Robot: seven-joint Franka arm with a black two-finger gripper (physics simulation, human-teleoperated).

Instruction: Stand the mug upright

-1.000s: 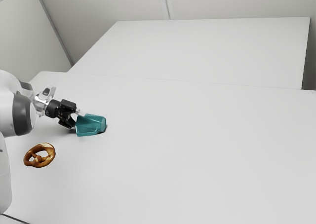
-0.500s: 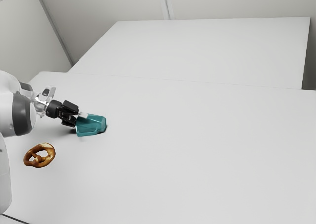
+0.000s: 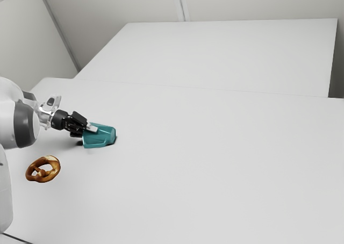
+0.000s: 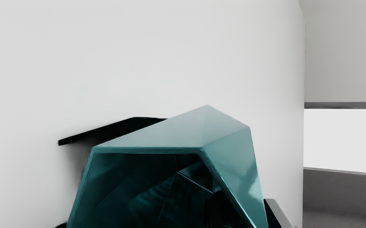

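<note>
Mug (image 3: 100, 136) lies on its side on the table (image 3: 215, 174), mouth facing the gripper (image 3: 86, 131). Gripper is positioned at the mouth end; whether it is spread or pinching cannot be determined. Pretzel (image 3: 53, 172) rests nearby.

Your mug (image 4: 233, 164) looks glossy and smooth, like hard plastic.
You see reflections across its faces; your counter (image 3: 215, 169) looks smooth and matt, the pretzel (image 3: 52, 162) softly shiny, your end effector (image 3: 88, 133) plastic-like.
</note>
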